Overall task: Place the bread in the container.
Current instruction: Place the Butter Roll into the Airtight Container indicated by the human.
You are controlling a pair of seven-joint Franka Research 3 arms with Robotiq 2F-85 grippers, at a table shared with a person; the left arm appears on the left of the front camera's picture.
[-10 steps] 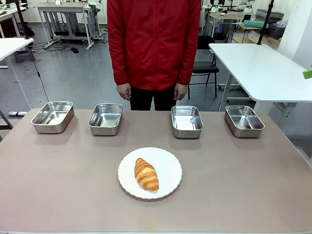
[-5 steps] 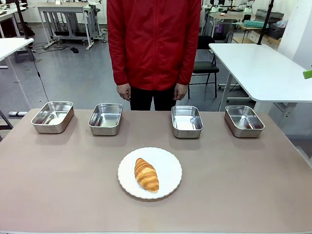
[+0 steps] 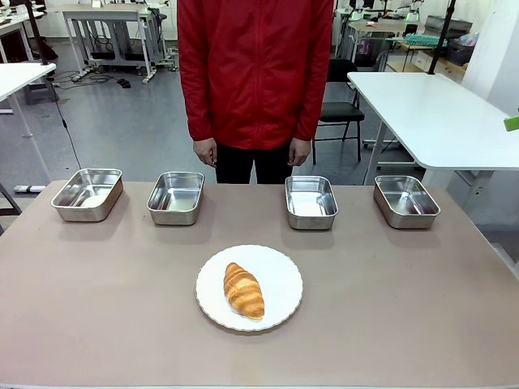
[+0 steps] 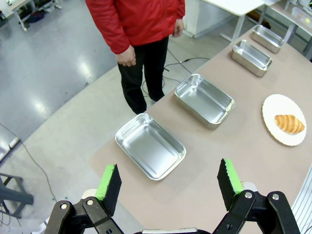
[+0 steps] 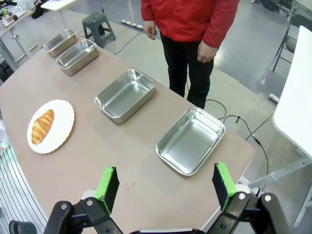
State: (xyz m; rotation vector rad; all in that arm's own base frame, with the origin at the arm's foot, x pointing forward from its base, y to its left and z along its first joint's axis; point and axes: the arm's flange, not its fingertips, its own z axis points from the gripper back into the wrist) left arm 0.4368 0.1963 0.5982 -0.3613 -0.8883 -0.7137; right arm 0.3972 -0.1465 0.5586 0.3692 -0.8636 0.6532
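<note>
Nothing has moved since earlier: the bread (image 3: pixel 243 290) lies on the plate (image 3: pixel 282 279); the left gripper (image 4: pixel 169 179) and right gripper (image 5: pixel 165 181) stand with jaws apart. Expect it light, soft and flaky, so you should pinch its thick middle gently

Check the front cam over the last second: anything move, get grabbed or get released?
Nothing visibly changed. The bread lies on the white plate as before, untouched. The four steel pans keep their row at the far edge, and the person stands behind it with arms down. The left gripper and right gripper are open now, holding nothing.
</note>
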